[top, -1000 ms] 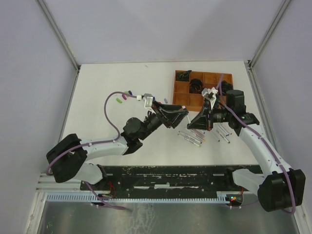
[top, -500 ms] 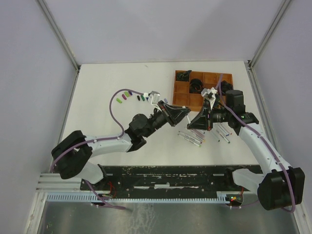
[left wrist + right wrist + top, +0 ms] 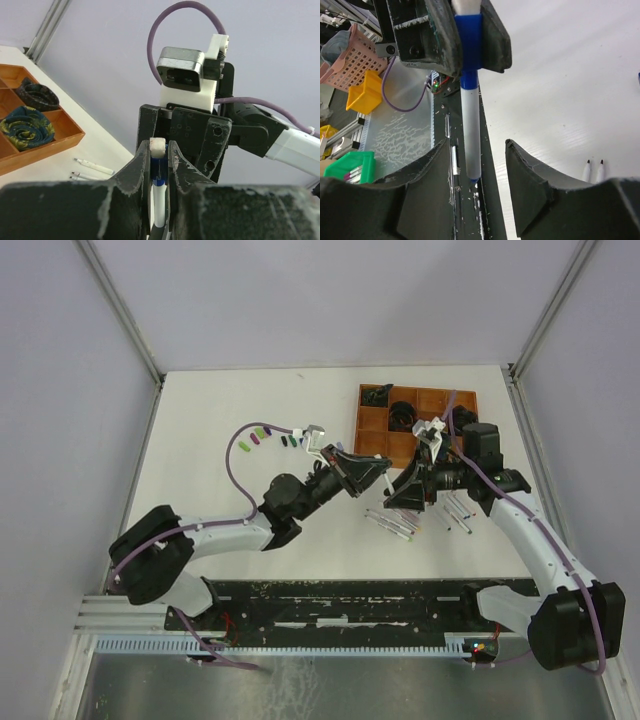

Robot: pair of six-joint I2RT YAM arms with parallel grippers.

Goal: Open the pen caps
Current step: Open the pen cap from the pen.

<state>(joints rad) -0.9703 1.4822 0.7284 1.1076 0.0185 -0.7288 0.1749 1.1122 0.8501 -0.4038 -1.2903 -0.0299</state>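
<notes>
You're clamping one pen [image 3: 470,115] in the left tool [image 3: 159,150], pinched on its blue section and held up off the desk [image 3: 200,410], midway between the two arms. The right tool [image 3: 476,150] is sitting released, its jaws straddling the white barrel without touching it. This looks to me like you're setting up a two-handed pull: one side is anchoring the blue end while the other is lining up along the barrel so the force runs straight down the pen's axis. I can't tell whether the blue band under the left fingers is the cap or the body, so check that before closing the right. Loose pen caps [image 3: 262,433] are lying in a row at the far left. They're well apart from the other pens [image 3: 395,523], which are lying by the right arm just near of the brown tray [image 3: 360,425] and look uncapped. You're probably sorting caps and barrels to separate sides to avoid mixing done with undone.
</notes>
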